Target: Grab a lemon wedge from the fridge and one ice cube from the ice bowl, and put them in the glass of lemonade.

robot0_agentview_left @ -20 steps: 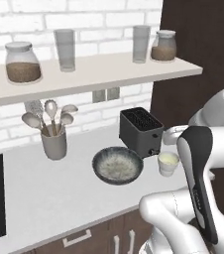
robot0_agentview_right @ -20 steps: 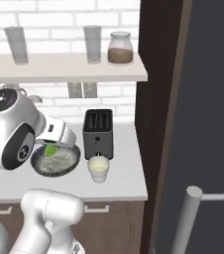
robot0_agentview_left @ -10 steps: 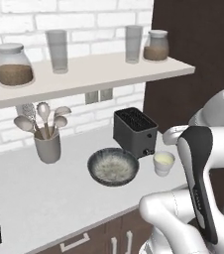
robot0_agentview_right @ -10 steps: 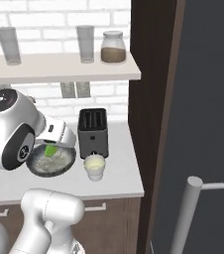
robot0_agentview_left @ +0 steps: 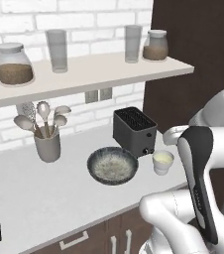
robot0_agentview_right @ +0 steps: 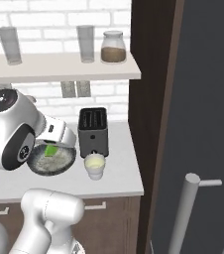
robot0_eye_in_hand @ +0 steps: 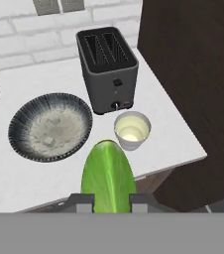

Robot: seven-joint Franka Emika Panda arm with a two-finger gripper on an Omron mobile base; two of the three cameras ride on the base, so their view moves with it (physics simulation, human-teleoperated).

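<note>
My gripper is shut on the lemon wedge, a yellow-green piece that stands up between the finger tips in the hand view. It hangs above the counter's front edge, near the glass of lemonade and the ice bowl. From the right base camera the lemon wedge shows over the ice bowl, left of the glass of lemonade. The left base camera has the ice bowl and the glass of lemonade side by side. The fridge rises at the right.
A dark toaster stands just behind the cup and bowl. A grey utensil holder sits at the left of the counter. The shelf above carries jars and tall glasses. The fridge's bar handle sticks out close at the right.
The whole scene has slid a little to the left in both base views, so the cameras moved. The wedge stays in the gripper.
</note>
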